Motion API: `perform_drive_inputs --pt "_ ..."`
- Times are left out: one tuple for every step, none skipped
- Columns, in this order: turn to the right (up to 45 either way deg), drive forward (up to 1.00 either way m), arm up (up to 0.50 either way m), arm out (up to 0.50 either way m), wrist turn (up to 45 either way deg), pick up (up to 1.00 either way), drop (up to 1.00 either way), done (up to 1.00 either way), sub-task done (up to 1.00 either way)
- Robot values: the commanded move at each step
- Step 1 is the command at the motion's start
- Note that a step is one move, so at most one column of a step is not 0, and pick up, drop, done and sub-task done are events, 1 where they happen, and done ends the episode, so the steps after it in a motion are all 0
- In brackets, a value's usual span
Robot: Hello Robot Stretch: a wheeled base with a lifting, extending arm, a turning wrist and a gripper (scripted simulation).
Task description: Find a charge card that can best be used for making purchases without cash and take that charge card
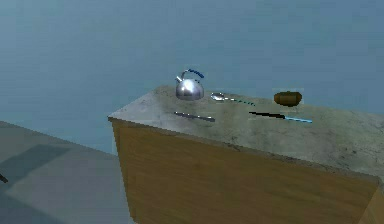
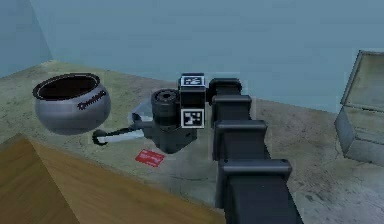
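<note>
A small flat red card (image 2: 152,157) lies on the speckled stone countertop (image 2: 190,180) in the arm side view. The dark arm (image 2: 245,160) rises from the bottom edge, ending in two white marker squares. To their left sits the gripper (image 2: 108,137), its thin fingers pointing left. The red card lies just below the gripper's dark body, and I cannot tell whether they touch. A grey round pot (image 2: 70,103) stands close above the fingertips. I cannot tell whether the gripper holds anything.
In the forward view, a wood-sided counter (image 1: 230,180) carries a shiny kettle (image 1: 189,86), a spoon (image 1: 232,98), a brown rounded object, a knife (image 1: 282,118) and another utensil (image 1: 195,117). A pale open box (image 2: 360,110) sits at the arm side view's right. A wooden surface (image 2: 35,185) lies bottom left.
</note>
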Motion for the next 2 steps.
perform_drive_inputs --pt "0.0 0.0 0.0 0.0 21.0 0.0 0.0 0.0 0.0" --pt "0.0 0.0 -0.16 0.0 0.0 0.0 0.0 0.0 0.0"
